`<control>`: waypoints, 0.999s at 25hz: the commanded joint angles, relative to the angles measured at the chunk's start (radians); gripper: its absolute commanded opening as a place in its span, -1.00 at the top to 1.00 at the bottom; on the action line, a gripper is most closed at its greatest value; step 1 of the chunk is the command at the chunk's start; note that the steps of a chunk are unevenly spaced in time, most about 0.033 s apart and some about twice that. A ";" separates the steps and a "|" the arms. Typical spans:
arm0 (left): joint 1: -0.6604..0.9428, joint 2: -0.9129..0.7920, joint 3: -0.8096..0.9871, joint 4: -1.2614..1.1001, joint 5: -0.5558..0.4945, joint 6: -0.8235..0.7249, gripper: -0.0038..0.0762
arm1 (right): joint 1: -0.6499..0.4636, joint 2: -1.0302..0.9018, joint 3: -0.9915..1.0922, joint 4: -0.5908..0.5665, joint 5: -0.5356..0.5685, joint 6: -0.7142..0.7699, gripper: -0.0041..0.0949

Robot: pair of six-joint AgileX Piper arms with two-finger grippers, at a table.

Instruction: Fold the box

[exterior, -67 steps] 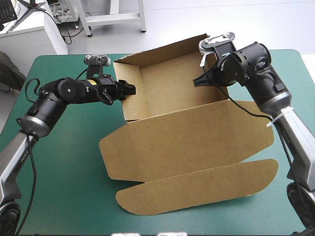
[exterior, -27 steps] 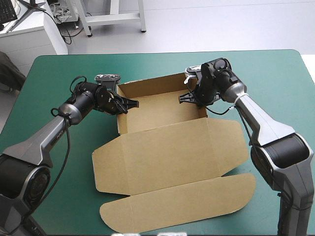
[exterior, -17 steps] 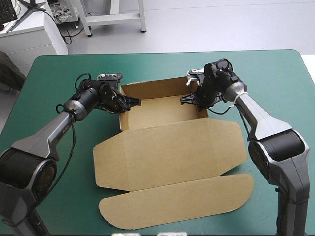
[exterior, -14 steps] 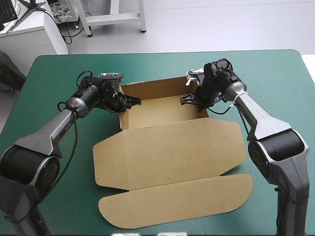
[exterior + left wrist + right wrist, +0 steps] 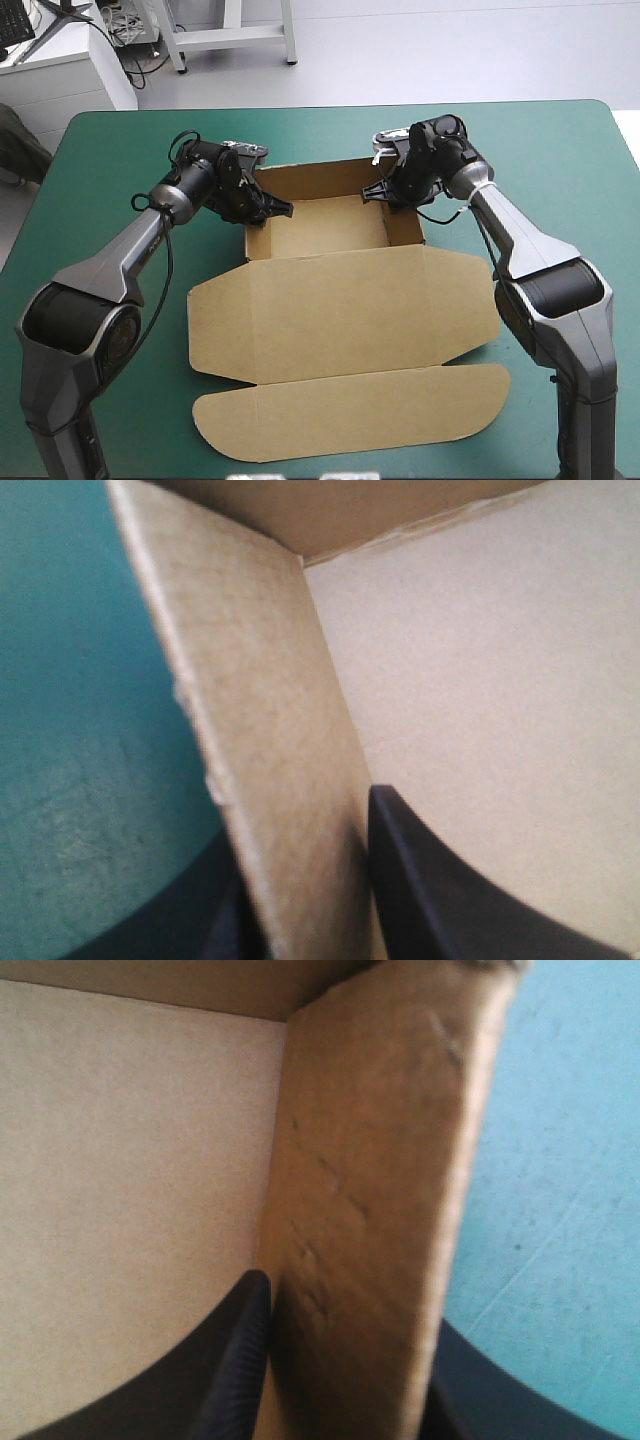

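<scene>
High view: box, open tray, lid flat, on teal-green desk; left claw is open around left wall, right claw around right wall.

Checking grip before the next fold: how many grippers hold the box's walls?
0: the left gripper's open fingers straddle the left side wall of the box; the right gripper's open fingers straddle its right side wall.
</scene>
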 commanded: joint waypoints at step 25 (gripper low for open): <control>-0.012 -0.129 -0.399 0.072 0.279 0.069 0.25 | -0.061 -0.232 -0.134 0.026 0.112 -0.065 0.04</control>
